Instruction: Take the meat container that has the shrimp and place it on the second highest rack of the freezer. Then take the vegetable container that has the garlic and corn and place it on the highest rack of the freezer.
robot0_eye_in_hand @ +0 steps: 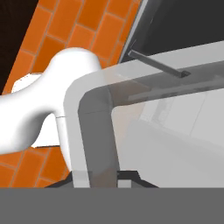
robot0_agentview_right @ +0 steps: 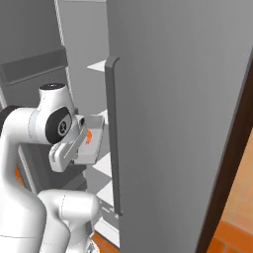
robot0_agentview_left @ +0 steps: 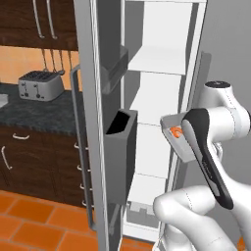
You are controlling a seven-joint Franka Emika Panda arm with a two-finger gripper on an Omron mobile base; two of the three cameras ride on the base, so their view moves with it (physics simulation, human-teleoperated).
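Meat container (robot0_agentview_left: 177, 138) with orange shrimp (robot0_agentview_left: 175, 131), claw-gripped

Lighting is even and diffuse across all three rendered views, with no visible source. The freezer (robot0_agentview_left: 162, 98) interior reads bright white; its shelves carry only soft grey shading underneath, no hard shadows. The toaster (robot0_agentview_left: 40, 85) and dark countertop under it sit in moderate, flat light. No glare noted on the metal door face. Resolution is low, edges slightly soft and jagged. In the hand view the translucent container wall (robot0_eye_in_hand: 94, 131) appears close and hazy. No edge distortion is evident.
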